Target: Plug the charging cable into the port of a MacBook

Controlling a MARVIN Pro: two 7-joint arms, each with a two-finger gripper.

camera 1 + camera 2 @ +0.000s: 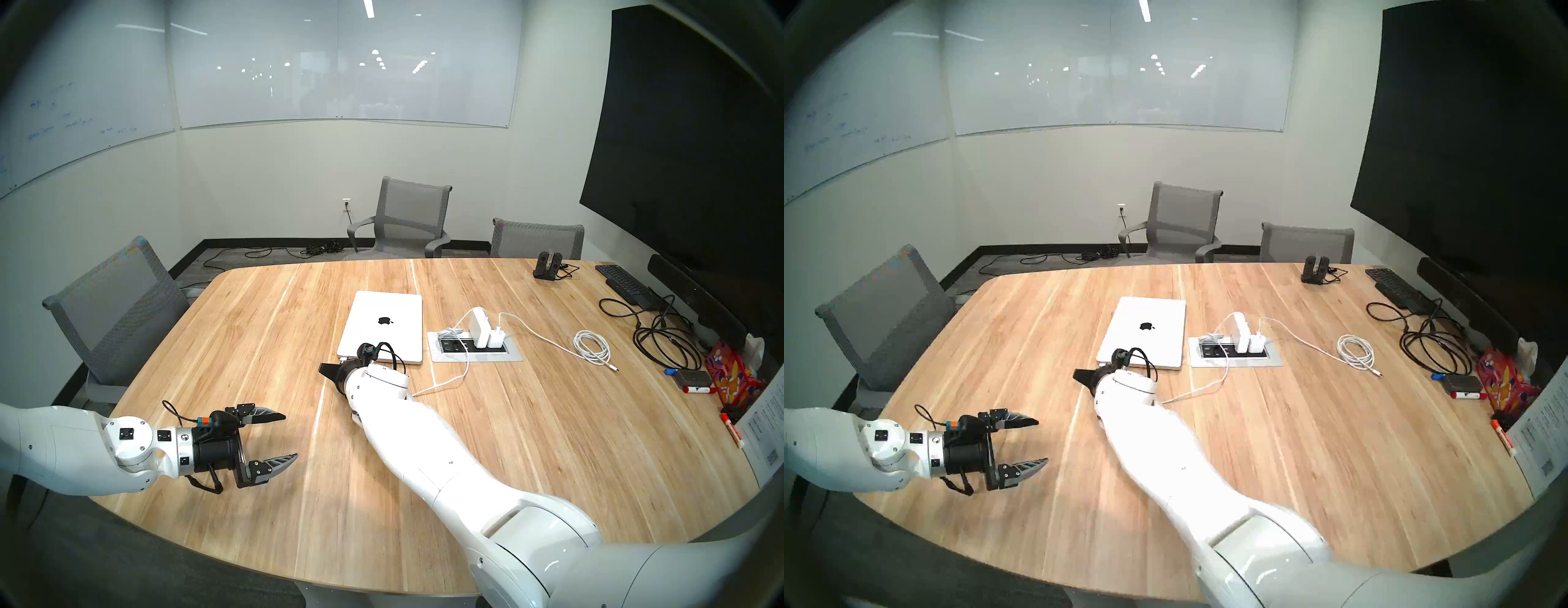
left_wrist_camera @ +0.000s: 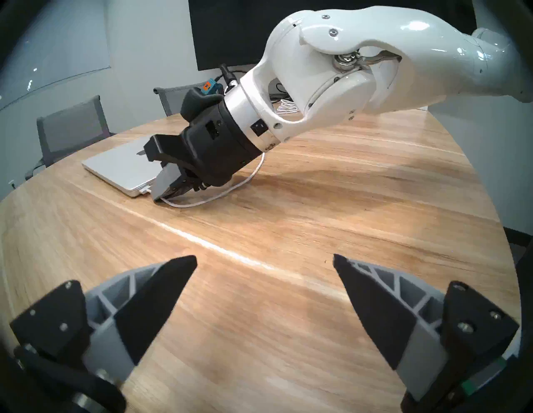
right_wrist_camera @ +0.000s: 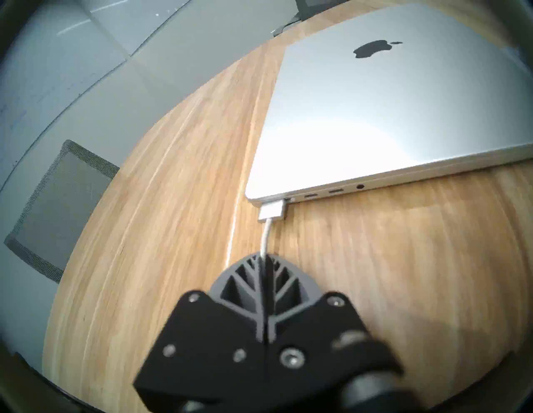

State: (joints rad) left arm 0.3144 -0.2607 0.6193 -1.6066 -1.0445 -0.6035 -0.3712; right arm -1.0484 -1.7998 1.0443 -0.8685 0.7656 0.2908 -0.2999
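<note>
The silver MacBook (image 1: 384,327) (image 3: 389,109) lies shut in the middle of the table, apple logo up. My right gripper (image 3: 264,259) (image 1: 335,367) (image 2: 161,190) is low at the laptop's near left corner, shut on the white charging cable (image 3: 266,236) (image 1: 441,384) a short way behind its flat connector (image 3: 271,211). The connector's end lies against the laptop's near side at the corner port, and a dark sliver of port shows to its right. The cable runs back to the larger white power brick (image 1: 479,325). My left gripper (image 1: 290,436) (image 2: 265,259) hovers open and empty near the table's front left.
A grey socket panel (image 1: 475,354) is set in the table right of the laptop, with a smaller white adapter (image 1: 495,338) and its coiled white cable (image 1: 592,346). Black cables (image 1: 662,339), a black keyboard (image 1: 623,282) and markers lie far right. Grey chairs (image 1: 407,220) surround the table.
</note>
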